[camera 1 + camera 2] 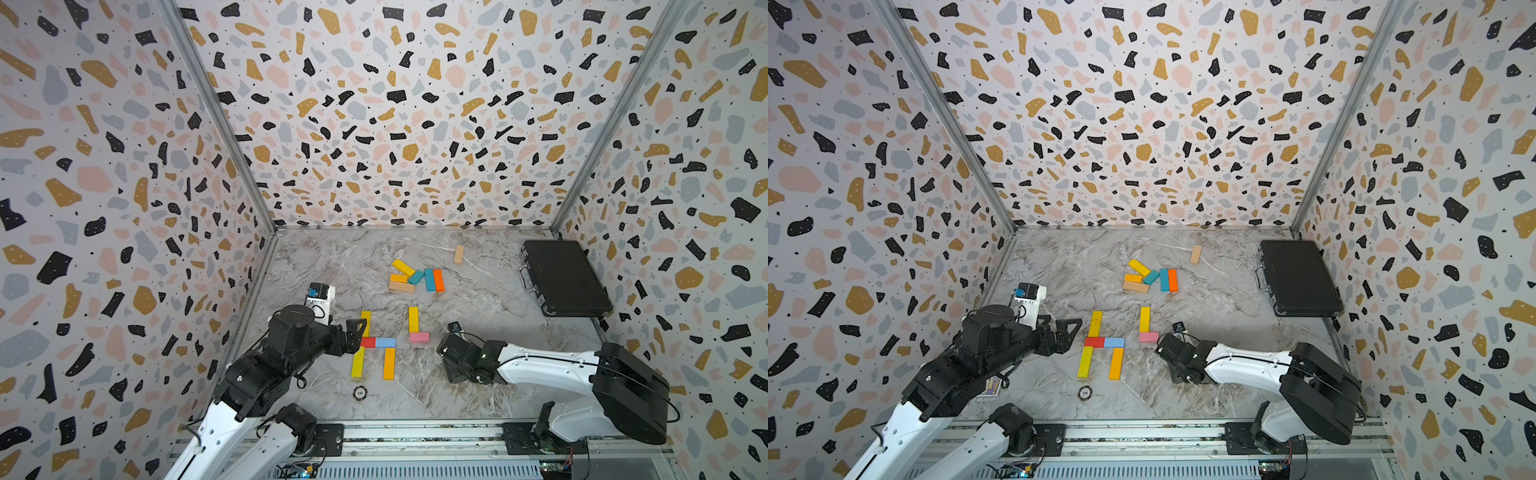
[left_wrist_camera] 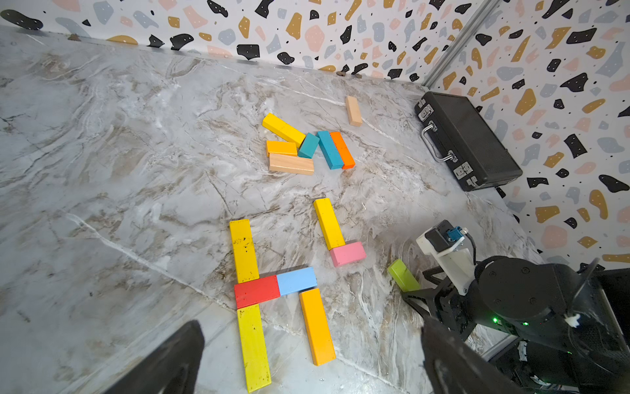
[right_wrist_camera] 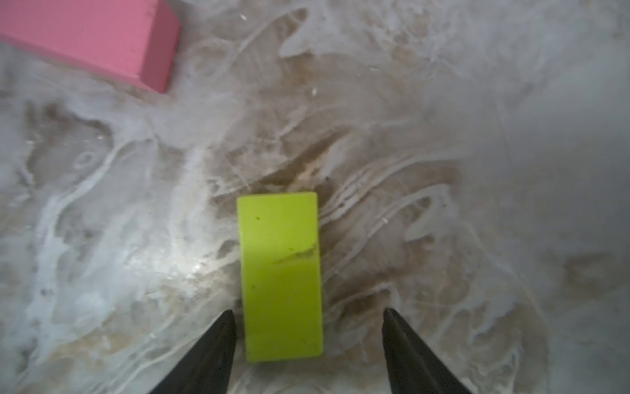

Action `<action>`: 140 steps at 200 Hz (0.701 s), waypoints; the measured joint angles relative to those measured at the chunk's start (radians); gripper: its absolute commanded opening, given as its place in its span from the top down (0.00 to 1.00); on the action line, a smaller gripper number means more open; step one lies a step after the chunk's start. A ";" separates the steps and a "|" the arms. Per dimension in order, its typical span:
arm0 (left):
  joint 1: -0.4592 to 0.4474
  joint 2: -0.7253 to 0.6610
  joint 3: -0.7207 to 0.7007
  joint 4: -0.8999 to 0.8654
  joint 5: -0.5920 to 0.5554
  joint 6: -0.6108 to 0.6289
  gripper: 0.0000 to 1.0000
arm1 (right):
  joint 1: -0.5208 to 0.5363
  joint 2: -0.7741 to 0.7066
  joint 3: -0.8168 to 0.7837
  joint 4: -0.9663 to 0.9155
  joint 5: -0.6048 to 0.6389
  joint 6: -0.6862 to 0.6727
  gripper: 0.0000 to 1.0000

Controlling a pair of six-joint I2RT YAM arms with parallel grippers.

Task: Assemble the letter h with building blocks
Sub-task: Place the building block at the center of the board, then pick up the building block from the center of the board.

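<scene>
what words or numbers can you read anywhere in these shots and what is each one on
"100": on the small round disc, readable in both top views.
Small printed card, partly hidden in a top view: colourful print, too small to read.
Building blocks: no lettering visible.
Black case: no label can be made out.

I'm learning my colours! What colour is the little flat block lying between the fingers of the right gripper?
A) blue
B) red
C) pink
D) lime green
D: in the right wrist view the small flat lime-green wooden block lies between the tips of the open right gripper; the flat pink wooden block lies apart.
</scene>
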 measured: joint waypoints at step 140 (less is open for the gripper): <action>0.000 -0.014 0.000 0.001 0.000 0.000 0.01 | -0.085 -0.164 0.008 0.011 -0.012 0.183 0.12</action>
